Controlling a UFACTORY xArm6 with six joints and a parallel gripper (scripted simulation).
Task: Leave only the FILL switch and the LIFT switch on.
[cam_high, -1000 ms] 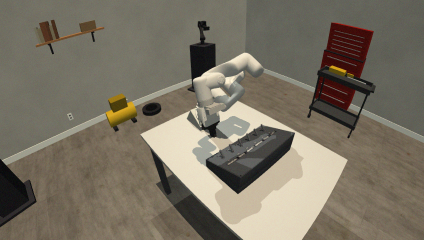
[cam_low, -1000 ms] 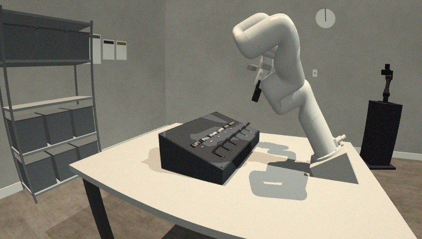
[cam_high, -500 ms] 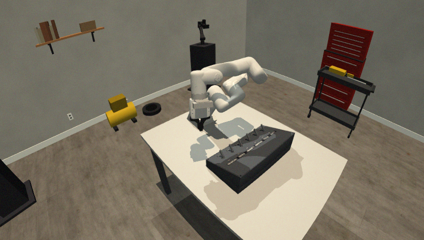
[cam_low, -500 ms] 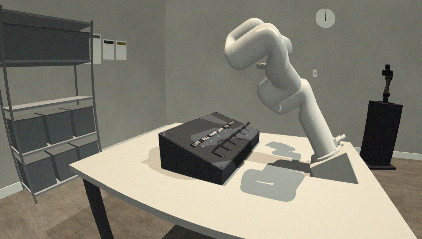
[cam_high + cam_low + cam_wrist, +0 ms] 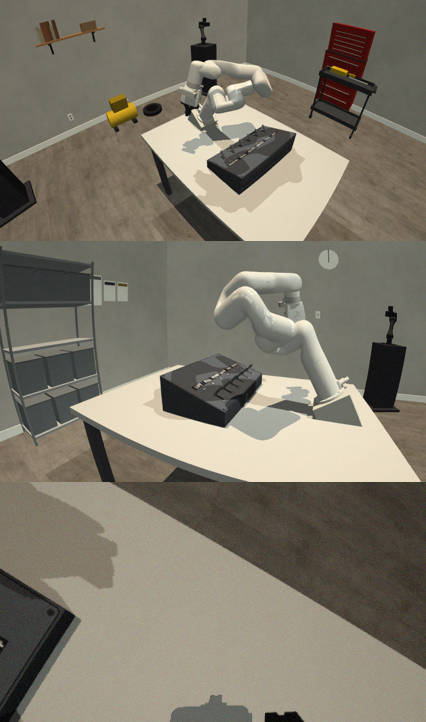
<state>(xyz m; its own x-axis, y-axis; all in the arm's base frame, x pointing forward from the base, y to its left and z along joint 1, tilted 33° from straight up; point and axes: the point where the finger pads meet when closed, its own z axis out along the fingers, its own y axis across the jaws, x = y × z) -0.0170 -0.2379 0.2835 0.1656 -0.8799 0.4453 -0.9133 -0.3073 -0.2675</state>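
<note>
Console (image 5: pixel 253 155) well apart from jaws (closed, empty).

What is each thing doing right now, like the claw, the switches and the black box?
gripper: shut, holding nothing, raised well away from the console.
console: sitting flat on the table, nothing touching it.
switches: levers too small to tell on from off.

— What does my arm (image 5: pixel 278 327) look like?
— I see glossy white rounded links, a grey band near the wrist, a boxy white gripper (image 5: pixel 188 112) housing with dark fingers (image 5: pixel 187 112), and a grey wedge-shaped base (image 5: pixel 346 412).
</note>
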